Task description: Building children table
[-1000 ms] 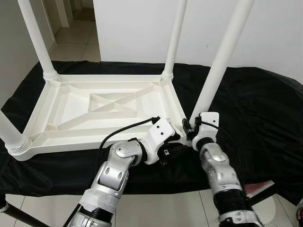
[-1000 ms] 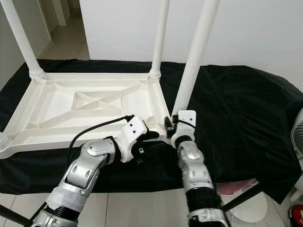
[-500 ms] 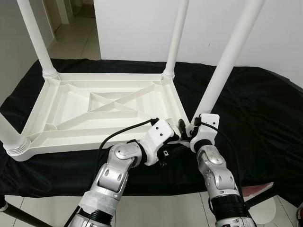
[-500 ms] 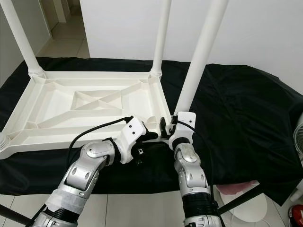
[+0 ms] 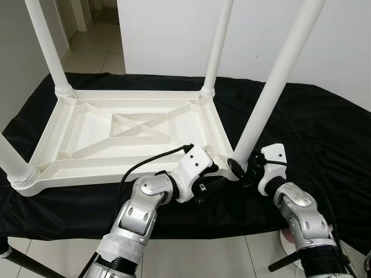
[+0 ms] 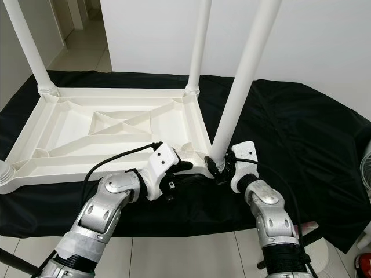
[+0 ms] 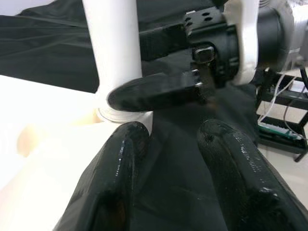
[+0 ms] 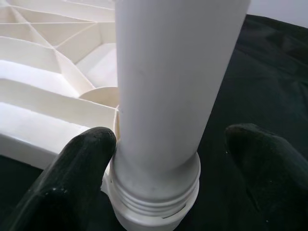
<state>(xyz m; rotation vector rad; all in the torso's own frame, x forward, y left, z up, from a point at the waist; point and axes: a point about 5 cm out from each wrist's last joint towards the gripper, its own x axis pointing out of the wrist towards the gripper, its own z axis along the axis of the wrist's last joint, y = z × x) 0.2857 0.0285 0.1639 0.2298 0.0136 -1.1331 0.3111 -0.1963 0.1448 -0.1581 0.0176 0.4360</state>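
Observation:
A white plastic children's table lies upside down on a black cloth. Its near right leg stands tilted in the corner socket, the threaded base showing above the socket. My right gripper reaches the foot of that leg from the right and is open around it. One finger touches the leg and the other stands apart. My left gripper is open at the same corner, one finger against the table's rim, the other over the cloth.
Three more legs stand up: far left, far right and near left. The black cloth drapes over the front edge just below my arms. A white wall is behind, tiled floor at the far left.
My right arm has swung from in front of the leg to its right side, and its fingers now straddle the leg's base. The left arm has stayed at the corner.

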